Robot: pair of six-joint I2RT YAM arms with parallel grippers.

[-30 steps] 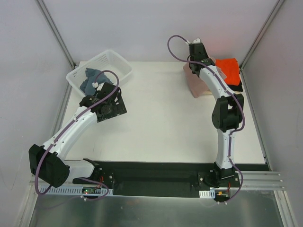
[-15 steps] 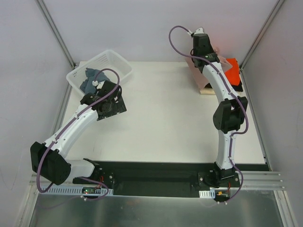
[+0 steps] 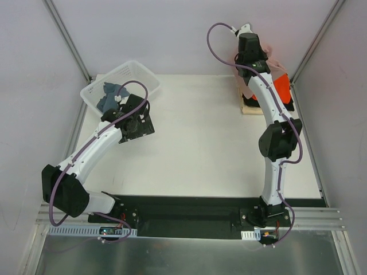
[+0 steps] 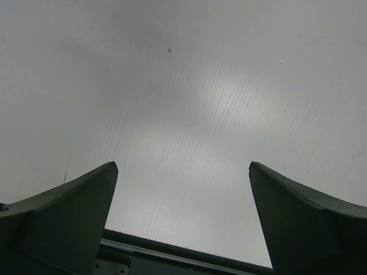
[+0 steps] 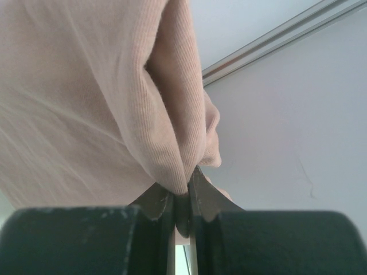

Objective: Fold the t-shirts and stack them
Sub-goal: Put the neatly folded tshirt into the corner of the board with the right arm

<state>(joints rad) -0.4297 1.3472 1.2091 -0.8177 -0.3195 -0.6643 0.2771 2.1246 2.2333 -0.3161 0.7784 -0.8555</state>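
Pink shirt (image 5: 86, 86) hangs from my right jaws, pinched by a thin fold, beside the orange shirt (image 3: 282, 89) at the far right. So small a bite may slip, or the hanging cloth may disturb the orange one. Left jaws stand wide, empty.

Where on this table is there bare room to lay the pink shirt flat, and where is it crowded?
Free: the wide middle of the table, between the left arm and the right arm. Crowded: the far-right corner, with the orange shirt beside the pink shirt that the right gripper holds, and the far-left corner with the basket.
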